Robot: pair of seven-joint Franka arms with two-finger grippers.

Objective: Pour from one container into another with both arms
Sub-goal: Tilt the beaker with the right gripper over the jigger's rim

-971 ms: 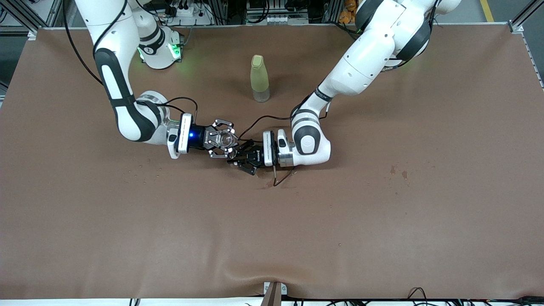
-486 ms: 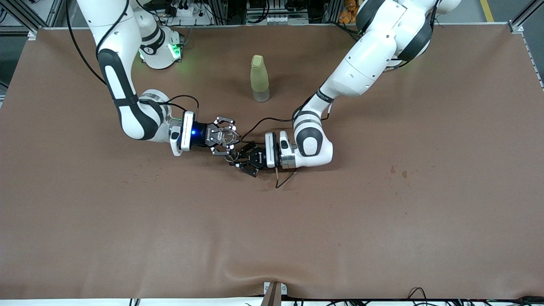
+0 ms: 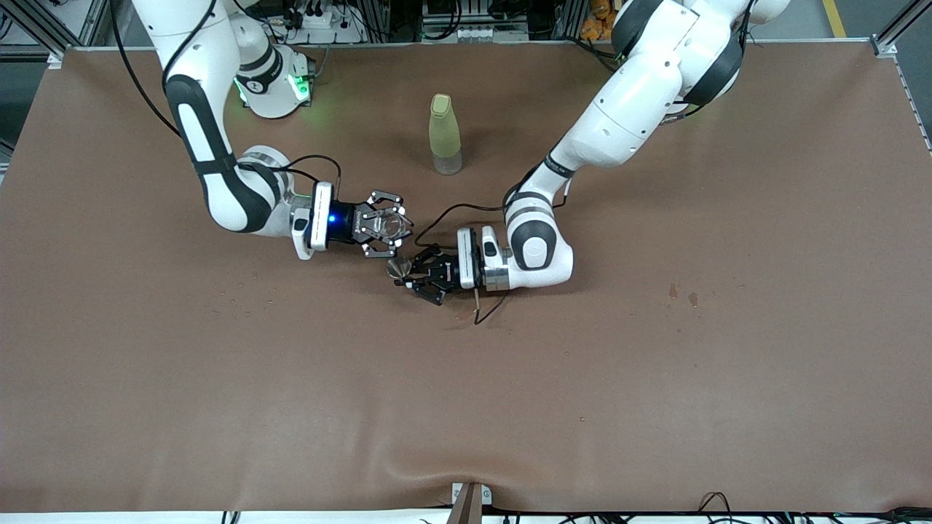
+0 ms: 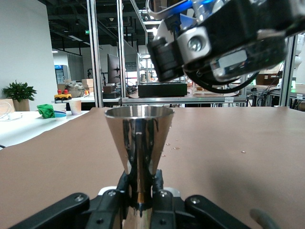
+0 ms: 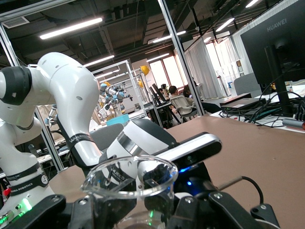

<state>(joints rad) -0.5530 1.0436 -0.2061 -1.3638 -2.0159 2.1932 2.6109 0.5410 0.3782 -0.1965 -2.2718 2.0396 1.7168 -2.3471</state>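
Observation:
My right gripper [image 3: 388,227] is shut on a clear glass beaker [image 3: 386,226] over the middle of the table. In the right wrist view the beaker [image 5: 131,177] stands upright between the right gripper's [image 5: 131,207] jaws, its rim and spout showing. Beside it, my left gripper [image 3: 413,276] is shut on a small metal cone cup [image 3: 398,269], held low over the table. The cup [image 4: 138,136] stands mouth up in the left gripper [image 4: 141,193], clamped at its narrow base. The beaker hand hangs above and to one side of the cup, apart from it.
A yellow-green bottle [image 3: 445,133] stands upright on the brown table cover [image 3: 655,364], farther from the front camera than both grippers, between the two arms. A loose cable [image 3: 484,309] trails under the left wrist. Small wet spots [image 3: 681,295] mark the cover.
The right gripper with the beaker has drawn back from over the left gripper, toward the arms' bases. The metal cup, earlier covered by it, now shows. Both grips unchanged.

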